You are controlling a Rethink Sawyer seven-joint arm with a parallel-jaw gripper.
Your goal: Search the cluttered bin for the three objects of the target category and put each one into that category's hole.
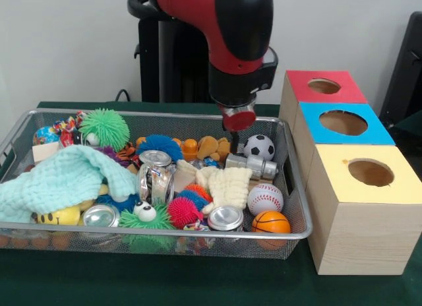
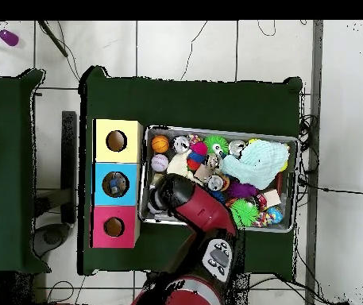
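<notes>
The silver wire-mesh bin (image 1: 158, 233) sits on the green table, packed with toys; from above it shows at the right (image 2: 296, 183). One transparent bottle (image 1: 155, 177) stands among the toys near the bin's middle. I see no other bottles; they may be buried. The blue-topped box (image 1: 381, 130) stands right of the bin, with its round hole (image 1: 343, 122). From above, something greyish shows inside that hole (image 2: 115, 184). My gripper (image 1: 234, 145) hangs low over the bin's back right part, beside a soccer ball (image 1: 259, 146). It is well right of the bottle. The arm hides it from above.
A red-topped box (image 1: 300, 88) and a yellow-topped box (image 1: 330, 181) flank the blue one. A mint cloth (image 1: 66, 181) covers the bin's left. Silver cans (image 1: 225, 218), a metal flask (image 1: 254, 165), a baseball (image 1: 265, 198), a basketball (image 1: 271, 222) and spiky toys fill the bin.
</notes>
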